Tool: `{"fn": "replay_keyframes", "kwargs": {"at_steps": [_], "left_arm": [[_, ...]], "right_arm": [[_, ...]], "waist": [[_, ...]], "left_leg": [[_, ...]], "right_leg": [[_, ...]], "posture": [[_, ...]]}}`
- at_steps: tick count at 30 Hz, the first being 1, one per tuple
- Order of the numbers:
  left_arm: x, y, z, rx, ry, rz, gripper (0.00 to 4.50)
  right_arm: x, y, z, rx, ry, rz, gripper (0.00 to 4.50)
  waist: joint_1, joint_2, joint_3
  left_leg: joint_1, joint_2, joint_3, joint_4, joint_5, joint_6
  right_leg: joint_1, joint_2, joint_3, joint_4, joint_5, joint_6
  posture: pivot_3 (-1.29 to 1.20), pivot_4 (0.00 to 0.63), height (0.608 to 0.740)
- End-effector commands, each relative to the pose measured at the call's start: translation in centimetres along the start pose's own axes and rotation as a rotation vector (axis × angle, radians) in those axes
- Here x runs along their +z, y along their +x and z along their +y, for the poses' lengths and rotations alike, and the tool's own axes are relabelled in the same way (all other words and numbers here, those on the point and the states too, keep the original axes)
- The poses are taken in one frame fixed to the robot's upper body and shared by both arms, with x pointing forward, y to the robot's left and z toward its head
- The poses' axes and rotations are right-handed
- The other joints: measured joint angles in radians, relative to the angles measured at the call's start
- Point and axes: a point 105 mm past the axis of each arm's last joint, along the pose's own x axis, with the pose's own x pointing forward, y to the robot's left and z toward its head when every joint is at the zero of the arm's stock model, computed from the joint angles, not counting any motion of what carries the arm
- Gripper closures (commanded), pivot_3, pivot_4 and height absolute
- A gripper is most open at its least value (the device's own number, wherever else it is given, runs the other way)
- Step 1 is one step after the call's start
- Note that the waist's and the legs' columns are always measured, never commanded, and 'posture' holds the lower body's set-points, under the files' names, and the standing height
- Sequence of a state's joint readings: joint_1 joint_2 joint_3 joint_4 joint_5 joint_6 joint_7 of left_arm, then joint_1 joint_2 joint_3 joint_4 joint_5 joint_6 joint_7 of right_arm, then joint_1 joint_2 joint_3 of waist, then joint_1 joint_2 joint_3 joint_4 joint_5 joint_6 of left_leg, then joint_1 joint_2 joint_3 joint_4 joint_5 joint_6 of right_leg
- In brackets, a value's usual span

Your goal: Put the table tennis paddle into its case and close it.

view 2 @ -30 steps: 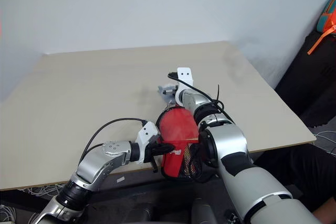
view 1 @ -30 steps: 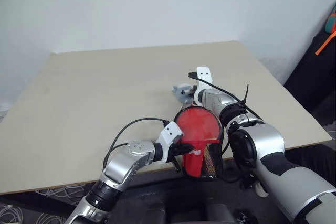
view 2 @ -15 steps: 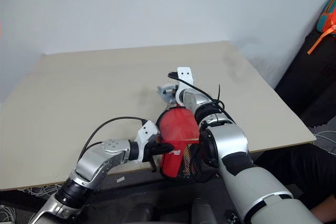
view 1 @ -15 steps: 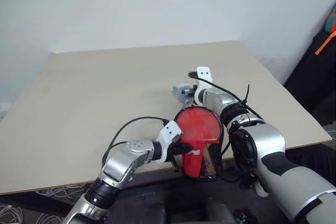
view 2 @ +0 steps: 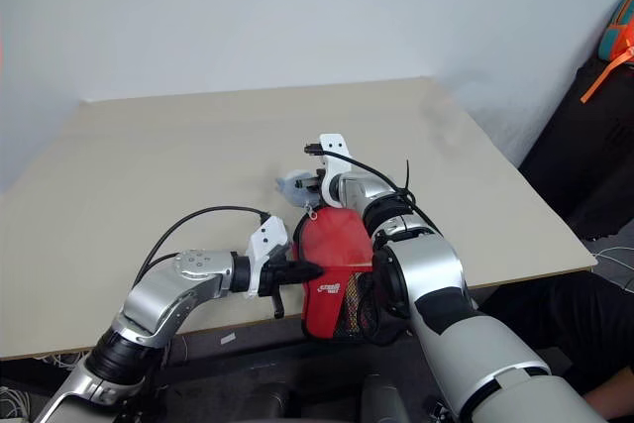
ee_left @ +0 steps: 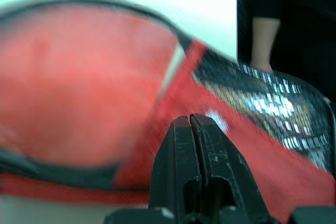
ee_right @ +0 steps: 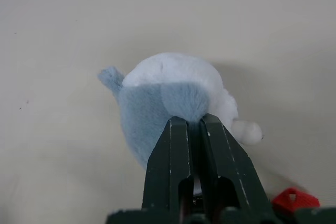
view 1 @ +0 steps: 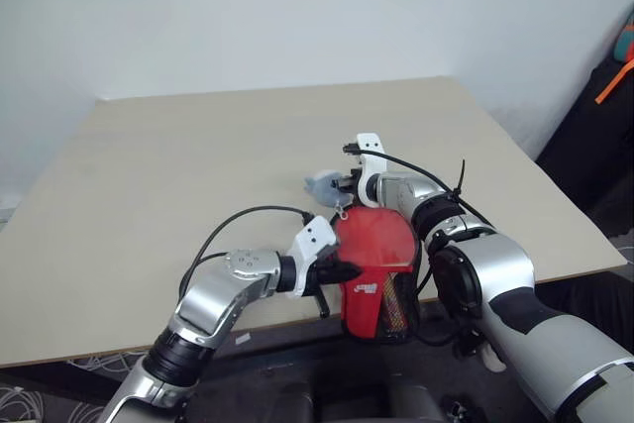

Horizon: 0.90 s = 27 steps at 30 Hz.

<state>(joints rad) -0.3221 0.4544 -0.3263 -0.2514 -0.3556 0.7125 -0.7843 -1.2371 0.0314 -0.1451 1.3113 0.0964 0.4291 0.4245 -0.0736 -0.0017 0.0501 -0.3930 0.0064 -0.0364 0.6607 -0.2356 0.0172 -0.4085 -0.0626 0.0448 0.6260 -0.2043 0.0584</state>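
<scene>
The case [view 1: 376, 255], red fabric with black trim and a black mesh patch, hangs over the table's [view 1: 178, 165] near edge. My left gripper [view 1: 335, 271] is shut at its left edge, and the fingertips [ee_left: 181, 124] are just over the red cloth [ee_left: 173, 103]. Just beyond the case's rounded end, my right gripper [view 1: 345, 183] is shut on a small pale blue-grey plush lump [view 1: 319, 185], which bulges past the fingertips [ee_right: 176, 127] in the right wrist view. The paddle's red face shows in the rounded part of the case.
The tan table spreads wide to the left and behind the case. A dark bag with an orange strap [view 1: 612, 86] stands off the table's right side. A person's arm [ee_left: 262, 40] shows behind the case in the left wrist view.
My right gripper has swung left and taken the plush lump with it. My left gripper has risen a little at the case's edge.
</scene>
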Motion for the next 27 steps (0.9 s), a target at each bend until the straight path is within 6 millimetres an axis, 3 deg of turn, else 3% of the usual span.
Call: {"fn": "replay_keyframes", "kwargs": {"at_steps": [1,6,14,27], "left_arm": [[1.5,0.3,1.8,0.091,0.04,-0.067,4.5],[1.1,2.0,2.2,0.108,0.042,-0.067,4.5],[-1.4,3.8,2.7,0.133,0.04,-0.003,4.5],[-3.1,4.3,2.6,0.117,0.026,0.066,4.5]], "right_arm": [[2.2,-0.3,0.8,0.025,-0.025,-0.063,4.45],[2.2,-0.3,0.7,0.026,-0.016,-0.063,4.45],[2.3,-0.3,0.8,0.029,-0.009,-0.067,4.45],[3.3,-0.7,-0.2,-0.039,0.017,-0.115,4.45]], "waist": [[-0.001,0.0,0.0],[-0.001,0.0,0.0],[0.0,0.0,0.0],[0.0,0.0,-0.001]], "left_leg": [[0.0,0.0,0.0,0.0,0.0,0.0],[0.0,0.0,0.0,0.0,0.0,0.0],[0.0,0.0,0.0,0.0,0.0,0.0],[0.0,0.0,0.0,0.0,0.0,0.0]], "right_leg": [[0.0,0.0,0.0,0.0,0.0,0.0],[0.0,0.0,0.0,0.0,0.0,-0.001],[0.0,0.0,0.0,0.0,0.001,-0.001],[0.0,0.0,0.0,0.0,0.002,-0.004]], "posture": [[0.0,0.0,0.74],[0.0,0.0,0.74],[0.0,0.0,0.74],[0.0,0.0,0.74]]}}
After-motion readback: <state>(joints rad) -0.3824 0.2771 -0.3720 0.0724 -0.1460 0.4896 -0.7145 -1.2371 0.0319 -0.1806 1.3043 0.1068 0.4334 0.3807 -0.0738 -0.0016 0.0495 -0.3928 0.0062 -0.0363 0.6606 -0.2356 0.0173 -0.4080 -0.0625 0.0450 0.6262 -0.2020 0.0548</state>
